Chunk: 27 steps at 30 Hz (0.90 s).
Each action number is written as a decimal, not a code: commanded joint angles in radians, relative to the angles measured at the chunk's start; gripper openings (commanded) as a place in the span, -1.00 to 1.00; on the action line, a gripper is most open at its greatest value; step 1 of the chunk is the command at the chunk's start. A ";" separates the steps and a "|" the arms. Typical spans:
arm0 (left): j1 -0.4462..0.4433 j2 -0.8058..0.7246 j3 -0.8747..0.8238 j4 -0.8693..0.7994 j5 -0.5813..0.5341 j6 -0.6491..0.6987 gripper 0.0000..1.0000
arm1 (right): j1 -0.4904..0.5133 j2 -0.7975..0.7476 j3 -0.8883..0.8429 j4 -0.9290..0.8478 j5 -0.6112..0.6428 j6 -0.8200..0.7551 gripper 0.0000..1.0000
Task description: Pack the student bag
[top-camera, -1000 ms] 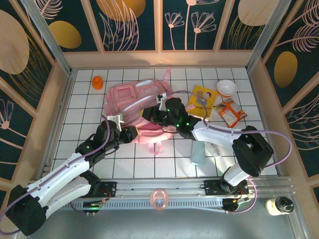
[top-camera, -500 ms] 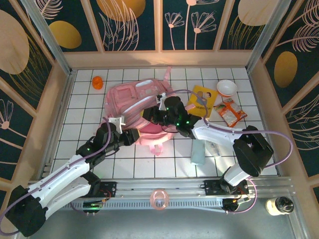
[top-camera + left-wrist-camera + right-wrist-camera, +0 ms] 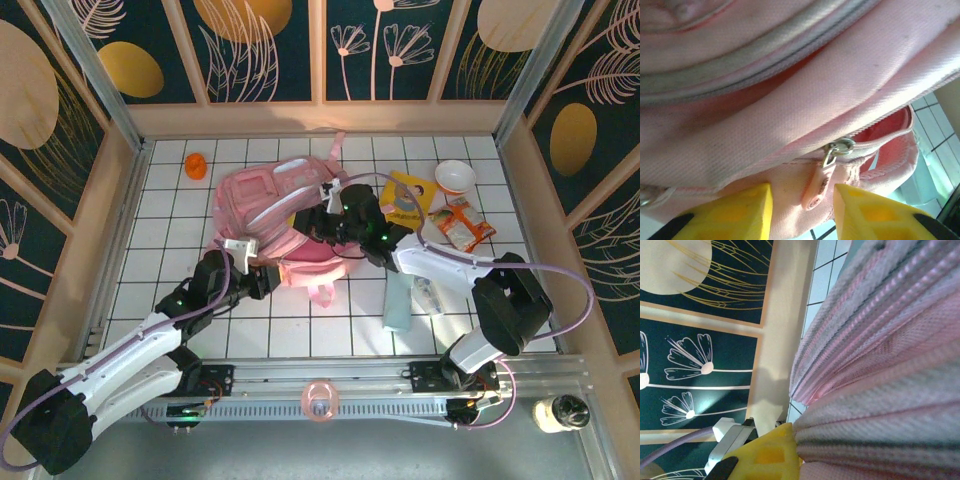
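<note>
Straddling the zipper pull [image 3: 819,187], my left claw [image 3: 801,196] stands apart; the pull hangs between its yellow fingers [image 3: 742,205]. My right claw [image 3: 312,222] is clamped on bunched pink fabric of the student bag [image 3: 255,195]. The bag lies mid-frame, slightly left, on the white-tiled table [image 3: 170,230].

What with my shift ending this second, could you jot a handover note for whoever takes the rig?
Left gripper: open, straddling the zip pull, not gripping it.
Right gripper: shut on bag fabric.
The bag lies on the table. This zip is partly open, with red lining showing.
Book, bowl, snack packet and teal item lie outside the bag.
Left to do, probably: grip the pull, open the zip fully, load the items, zip up.
</note>
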 commanded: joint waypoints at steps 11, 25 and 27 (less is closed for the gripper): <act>0.005 0.054 0.009 0.066 -0.088 0.070 -0.76 | -0.018 -0.042 0.086 0.053 -0.107 -0.031 -1.00; 0.088 0.026 0.011 -0.073 -0.328 0.060 -1.00 | -0.104 -0.094 0.175 -0.114 -0.245 -0.133 -1.00; 0.118 0.053 0.012 -0.048 -0.340 0.070 -1.00 | -0.105 -0.097 0.200 -0.138 -0.273 -0.148 -1.00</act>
